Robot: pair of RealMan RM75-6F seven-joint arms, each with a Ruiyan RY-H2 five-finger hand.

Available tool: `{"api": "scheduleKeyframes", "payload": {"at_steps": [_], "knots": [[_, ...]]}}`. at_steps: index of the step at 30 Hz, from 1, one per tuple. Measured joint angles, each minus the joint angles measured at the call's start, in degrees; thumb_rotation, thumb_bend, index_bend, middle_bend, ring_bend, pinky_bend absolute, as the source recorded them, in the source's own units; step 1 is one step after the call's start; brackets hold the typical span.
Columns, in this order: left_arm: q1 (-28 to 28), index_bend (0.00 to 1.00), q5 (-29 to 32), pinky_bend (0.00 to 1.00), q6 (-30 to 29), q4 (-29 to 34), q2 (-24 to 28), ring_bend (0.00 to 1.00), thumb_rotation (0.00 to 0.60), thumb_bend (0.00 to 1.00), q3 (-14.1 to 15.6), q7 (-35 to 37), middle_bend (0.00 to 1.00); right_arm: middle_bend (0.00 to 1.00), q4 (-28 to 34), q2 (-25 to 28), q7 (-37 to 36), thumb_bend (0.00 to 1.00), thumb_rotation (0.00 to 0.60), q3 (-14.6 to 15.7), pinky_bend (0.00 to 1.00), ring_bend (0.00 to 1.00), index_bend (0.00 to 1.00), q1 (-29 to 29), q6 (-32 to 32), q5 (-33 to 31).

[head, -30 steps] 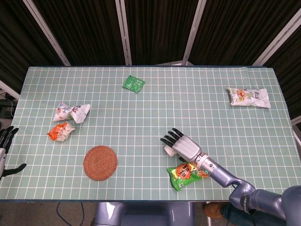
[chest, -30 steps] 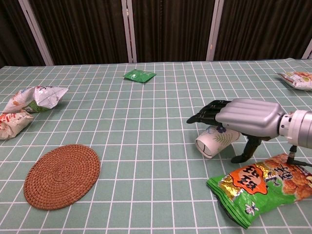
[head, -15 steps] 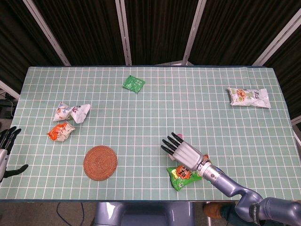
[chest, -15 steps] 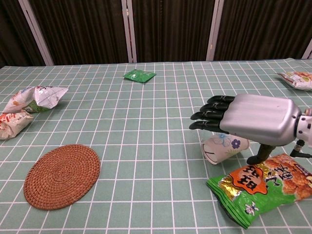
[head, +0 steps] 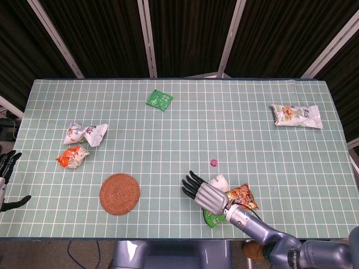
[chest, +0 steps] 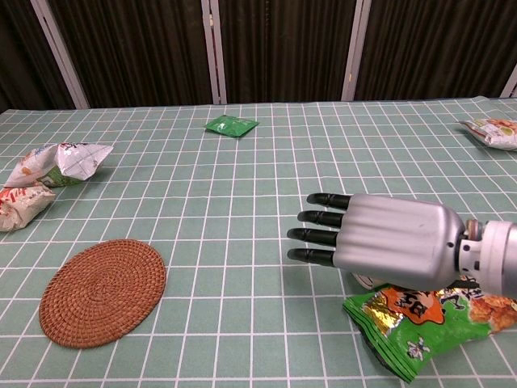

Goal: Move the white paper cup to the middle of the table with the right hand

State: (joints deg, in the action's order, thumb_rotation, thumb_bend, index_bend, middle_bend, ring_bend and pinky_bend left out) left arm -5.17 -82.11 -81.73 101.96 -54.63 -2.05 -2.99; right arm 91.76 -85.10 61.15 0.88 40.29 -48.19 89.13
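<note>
The green checked counter (head: 168, 140) is messy. The white cup (head: 219, 181) sits just behind my right hand (head: 203, 194), whose fingers are straight, holding nothing. I might bump it or grab the snack bag (chest: 420, 319).

A green gridded table (head: 112, 112) stands before dark curtains (head: 185, 33) with pale poles.
</note>
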Motion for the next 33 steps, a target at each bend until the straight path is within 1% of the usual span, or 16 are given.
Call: {"api": "scheduleKeyframes", "payload": {"at_steps": [4,8,11,13,15,16,18,21,24,33], "knots": [[-0.1,0.0,0.4,0.0,0.2,-0.1,-0.1,0.0,0.6,0.0,-0.1,-0.2,0.0,0.08,-0.3,-1.2,4.5,0.08,0.6,-0.1,0.02,0.0,0.0,0.1,0.7,-2.1],[-0.2,0.0,0.7,0.0,0.5,-0.1,-0.2,0.0,0.6,0.0,-0.2,-0.4,0.0,0.13,-1.1,-2.2,7.9,0.08,0.6,-0.1,0.13,0.0,0.02,0.1,0.8,-4.0],[-0.3,0.0,0.7,0.0,0.6,-0.1,-0.3,0.0,0.6,0.0,-0.1,-0.6,0.0,0.16,-1.9,-2.6,8.8,0.1,0.6,0.1,0.2,0.01,0.03,0.2,0.6,-4.3],[-0.4,0.0,0.8,0.0,0.7,-0.1,-0.3,0.0,0.6,0.0,-0.1,-0.7,0.0,0.2,-2.6,-2.8,9.3,0.13,0.6,0.3,0.26,0.04,0.06,0.3,0.3,-4.0],[-0.4,0.0,0.9,0.0,0.8,0.0,-0.3,0.0,0.6,0.0,-0.1,-0.8,0.0,0.25,-3.2,-3.0,9.5,0.15,0.6,0.3,0.35,0.1,0.1,0.4,-0.2,-3.9],[-0.4,0.0,0.8,0.0,0.8,0.0,-0.3,0.0,0.6,0.0,-0.1,-0.8,0.0,0.27,-3.5,-3.1,9.5,0.16,0.6,0.3,0.38,0.12,0.11,0.4,-0.4,-4.0],[-0.4,0.0,0.9,0.0,0.9,0.1,-0.3,0.0,0.6,0.0,-0.1,-0.8,0.0,0.33,-3.9,-3.2,9.4,0.19,0.6,0.3,0.45,0.19,0.15,0.4,-0.6,-4.2],[-0.5,0.0,0.9,0.0,1.0,0.1,-0.2,0.0,0.6,0.0,-0.1,-0.8,0.0,0.42,-4.4,-3.3,9.3,0.24,0.6,0.2,0.52,0.29,0.18,0.4,-1.0,-4.3],[-0.5,0.0,0.9,0.0,1.0,0.1,-0.2,0.0,0.6,0.0,-0.1,-0.7,0.0,0.45,-4.8,-3.3,9.0,0.27,0.6,0.2,0.55,0.32,0.21,0.5,-1.3,-4.0],[-0.5,0.0,0.9,0.0,1.1,0.1,-0.1,0.0,0.6,0.0,0.0,-0.6,0.0,0.46,-6.6,-3.4,3.5,0.28,0.6,0.7,0.58,0.34,0.23,1.0,-3.6,0.1]]}}
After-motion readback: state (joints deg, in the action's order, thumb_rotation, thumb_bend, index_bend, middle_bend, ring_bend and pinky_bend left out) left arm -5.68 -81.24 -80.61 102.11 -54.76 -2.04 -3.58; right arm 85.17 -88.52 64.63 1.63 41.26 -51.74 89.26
